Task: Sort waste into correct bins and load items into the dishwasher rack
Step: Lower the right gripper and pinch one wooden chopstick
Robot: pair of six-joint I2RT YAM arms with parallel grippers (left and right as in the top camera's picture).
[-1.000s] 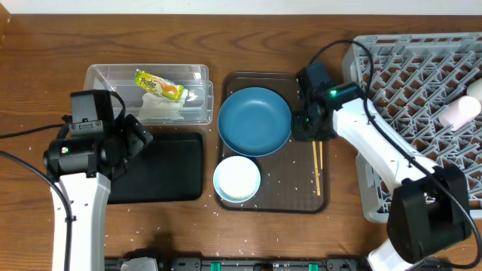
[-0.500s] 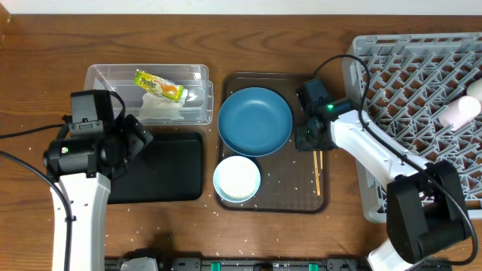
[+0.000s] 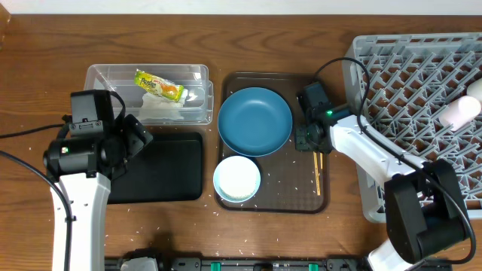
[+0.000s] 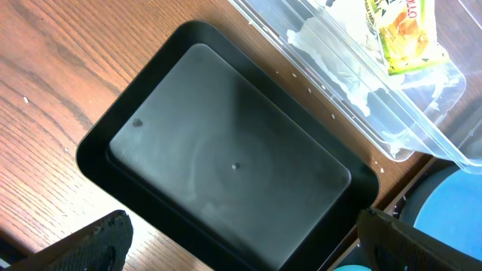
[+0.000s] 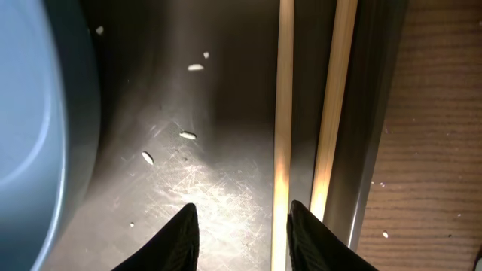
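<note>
Your right hand has come down, over the last second, beside the large round blue plate and onto the far end of the thin wooden chopsticks. Its jaws are partly apart and grip nothing. In the right wrist view one stick runs between the fingertips, hard against the right one, while the other passes under or outside that fingertip, so a closure here would probably catch only one stick. The chopsticks lie side by side along the right edge of the flat brown tray, among loose white rice grains, with the round white bowl on the same tray. The shift suggests the chopsticks are the next load for the large grey lattice dishwasher rack, just to the right. Your left hand has not moved: it hovers, jaws wide and empty, over the shallow black rectangular tub. Beside that tub, the clear plastic rectangular tub already holds the yellow-green-orange snack wrapper and the crumpled white tissue.
</note>
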